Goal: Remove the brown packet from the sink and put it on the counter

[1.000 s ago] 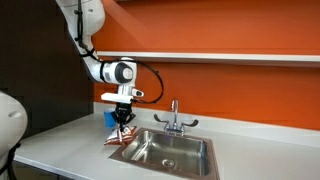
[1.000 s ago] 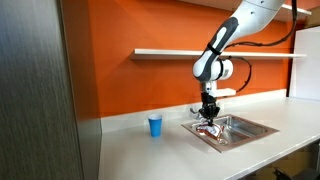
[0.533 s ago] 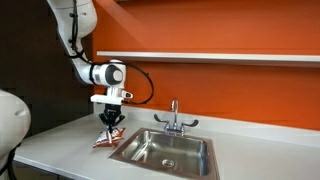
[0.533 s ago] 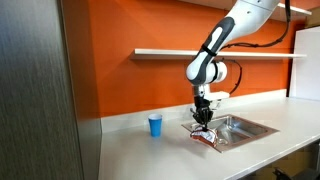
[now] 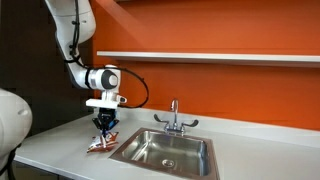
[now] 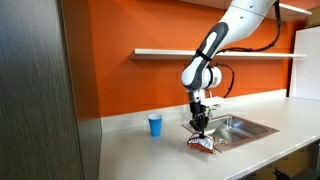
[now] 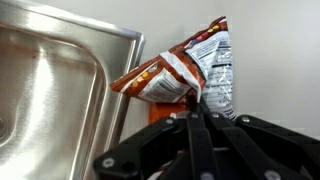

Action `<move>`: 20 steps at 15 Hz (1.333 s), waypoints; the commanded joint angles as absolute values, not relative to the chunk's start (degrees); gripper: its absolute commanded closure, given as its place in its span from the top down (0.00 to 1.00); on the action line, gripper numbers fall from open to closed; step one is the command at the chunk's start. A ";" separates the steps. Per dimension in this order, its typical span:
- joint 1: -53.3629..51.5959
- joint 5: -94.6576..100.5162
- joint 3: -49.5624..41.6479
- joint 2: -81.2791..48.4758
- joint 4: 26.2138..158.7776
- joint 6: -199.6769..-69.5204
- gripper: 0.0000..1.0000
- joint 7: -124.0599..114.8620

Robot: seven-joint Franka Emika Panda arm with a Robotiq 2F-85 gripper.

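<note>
My gripper (image 5: 102, 124) is shut on the brown packet (image 5: 100, 143), a crinkled reddish-brown packet with white patches. It hangs from the fingertips over the grey counter (image 5: 60, 145), just beside the sink (image 5: 165, 151); its lower end looks close to or on the counter. In the other exterior view the gripper (image 6: 200, 124) holds the packet (image 6: 203, 145) near the sink's (image 6: 245, 127) near corner. In the wrist view the jaws (image 7: 196, 105) pinch the packet (image 7: 185, 72) by one edge, with the sink's rim (image 7: 110, 40) next to it.
A small blue cup (image 6: 155, 125) stands on the counter near the orange wall. A chrome faucet (image 5: 173, 117) stands at the sink's back edge. A shelf (image 5: 200, 56) runs along the wall above. A dark panel (image 6: 35, 90) stands beside the counter's end.
My gripper has carried the packet sideways from above the sink's edge out over the counter, and lowered it a little.
</note>
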State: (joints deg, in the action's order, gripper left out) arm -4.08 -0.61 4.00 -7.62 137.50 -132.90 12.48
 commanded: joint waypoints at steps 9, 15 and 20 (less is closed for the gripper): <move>-3.21 -0.51 4.43 -11.01 133.65 -131.27 0.63 14.55; -2.68 -0.85 3.93 -9.36 133.35 -130.85 1.00 14.19; -2.37 -0.73 3.56 -6.56 134.21 -130.71 1.00 13.97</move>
